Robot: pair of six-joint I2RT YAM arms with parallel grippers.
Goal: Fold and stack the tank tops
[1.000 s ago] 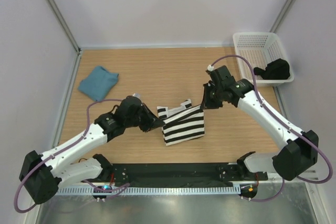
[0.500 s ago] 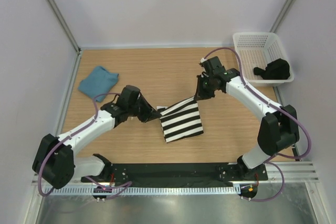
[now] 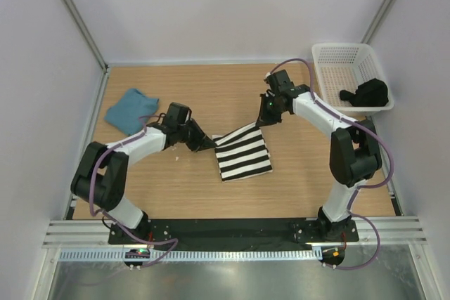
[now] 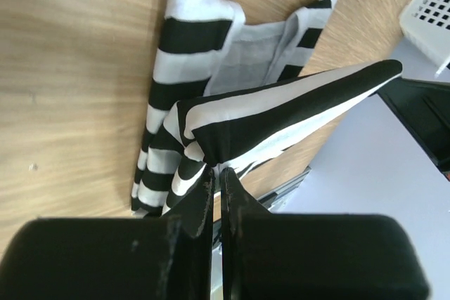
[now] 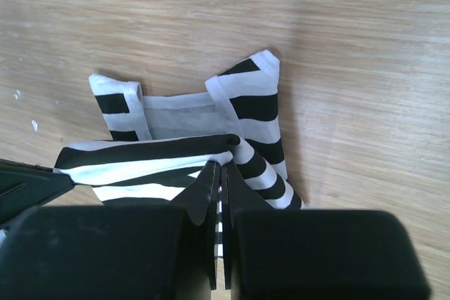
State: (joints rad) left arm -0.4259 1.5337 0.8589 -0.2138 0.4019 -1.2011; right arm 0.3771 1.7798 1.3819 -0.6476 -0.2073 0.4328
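The wooden table [image 3: 211, 89] fills the middle of the overhead view. The striped tank top [image 3: 244, 161] lies at its centre, partly folded, with its upper edge lifted off the wood as a taut band between the two claws. The white mesh basket [image 3: 342, 48] sits at the upper right with a dark item [image 3: 367, 94] inside. The teal tank top [image 3: 131, 110] lies folded at the upper left, well apart. The left gripper [image 3: 209, 145] is clamped on the band's left corner, and the right gripper [image 3: 259, 122] is pinched on its right corner
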